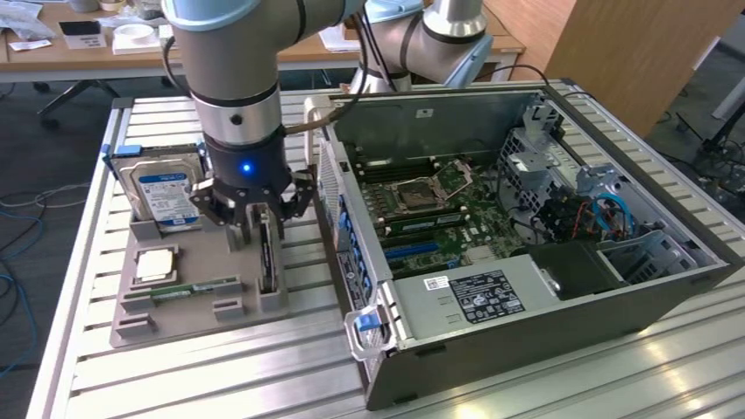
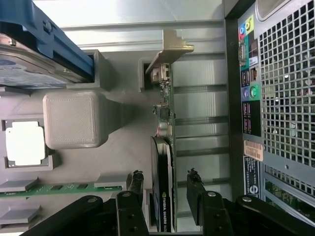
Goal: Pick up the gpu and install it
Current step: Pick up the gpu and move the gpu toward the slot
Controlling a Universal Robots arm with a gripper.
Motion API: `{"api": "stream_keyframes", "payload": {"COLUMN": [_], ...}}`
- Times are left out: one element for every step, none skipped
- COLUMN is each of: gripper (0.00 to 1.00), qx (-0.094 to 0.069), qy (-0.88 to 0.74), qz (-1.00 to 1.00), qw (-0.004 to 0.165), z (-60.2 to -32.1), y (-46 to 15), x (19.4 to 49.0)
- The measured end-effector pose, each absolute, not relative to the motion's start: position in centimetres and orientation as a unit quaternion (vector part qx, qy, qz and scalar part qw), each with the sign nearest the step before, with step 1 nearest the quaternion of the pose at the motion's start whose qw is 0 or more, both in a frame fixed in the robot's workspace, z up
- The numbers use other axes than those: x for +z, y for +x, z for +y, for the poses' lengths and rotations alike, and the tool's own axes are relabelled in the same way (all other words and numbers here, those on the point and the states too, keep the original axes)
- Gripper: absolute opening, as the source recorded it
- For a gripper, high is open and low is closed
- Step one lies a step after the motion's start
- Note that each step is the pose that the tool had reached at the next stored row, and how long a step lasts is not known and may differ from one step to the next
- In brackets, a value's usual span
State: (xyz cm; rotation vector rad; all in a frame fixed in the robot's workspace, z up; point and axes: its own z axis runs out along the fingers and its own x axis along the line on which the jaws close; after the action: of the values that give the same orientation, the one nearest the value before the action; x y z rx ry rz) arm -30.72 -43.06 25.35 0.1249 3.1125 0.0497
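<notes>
Green board and dark face, the gpu (image 2: 163, 147) stood on its long edge in a slot of the grey holder (image 1: 187, 314), with its silver bracket (image 2: 170, 54) at the far end from me. It was not lifted; its lower edge sat down in the holder. So I judged that the task was only at its beginning. The card was not gripped, not carried and not installed, and the whole way to the computer case (image 1: 524, 332) was left to do.

My gripper (image 2: 164, 173) hung straight over the near part of the card. The jaws stood partly apart, one finger on each side of it. In the wrist view I saw a narrow gap between each fingertip (image 2: 135, 177) and the card's faces, so I held nothing. As far as I could see, I did not touch the card, though I was very near to it.

Around the card, the same holder kept the other parts: a narrow green memory stick (image 1: 192, 288), a square processor (image 1: 155, 264) and, further back, the hard drive (image 1: 163, 192) with its blue and white label. All of them were in their own places, apart from my fingers.

On the exterior view's right of the holder, just beside it on the metal table (image 1: 582, 384), the case lay open, with the motherboard (image 1: 431, 209) in sight inside.
</notes>
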Motion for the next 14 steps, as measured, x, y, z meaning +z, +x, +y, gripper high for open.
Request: {"api": "stream_keyframes", "payload": {"gripper": [0.49,0.49,0.49,0.49,0.49,0.49,0.49,0.49,0.49,0.49,0.49,0.49,0.49,0.49], "qx": [0.016,0.016,0.016,0.016,0.016,0.016,0.016,0.016,0.016,0.016,0.016,0.016,0.016,0.016], "qy": [0.04,0.04,0.04,0.04,0.04,0.04,0.04,0.04,0.04,0.04,0.04,0.04,0.04,0.04], "qz": [0.999,0.999,0.999,0.999,0.999,0.999,0.999,0.999,0.999,0.999,0.999,0.999,0.999,0.999], "qw": [0.013,0.013,0.013,0.013,0.013,0.013,0.013,0.013,0.013,0.013,0.013,0.013,0.013,0.013], "z": [-43.1,-43.1,-43.1,-43.1,-43.1,-43.1,-43.1,-43.1,-43.1,-43.0,-43.0,-43.0,-42.9,-42.9], "y": [-30.7,-30.7,-30.7,-30.7,-30.7,-30.7,-30.7,-30.7,-30.7,-30.7,-30.7,-30.7,-30.7,-30.7], "x": [25.2,25.0,24.8,24.6,24.5,24.4,24.3,24.3,24.2,24.2,24.1,24.0,24.0,23.9]}}
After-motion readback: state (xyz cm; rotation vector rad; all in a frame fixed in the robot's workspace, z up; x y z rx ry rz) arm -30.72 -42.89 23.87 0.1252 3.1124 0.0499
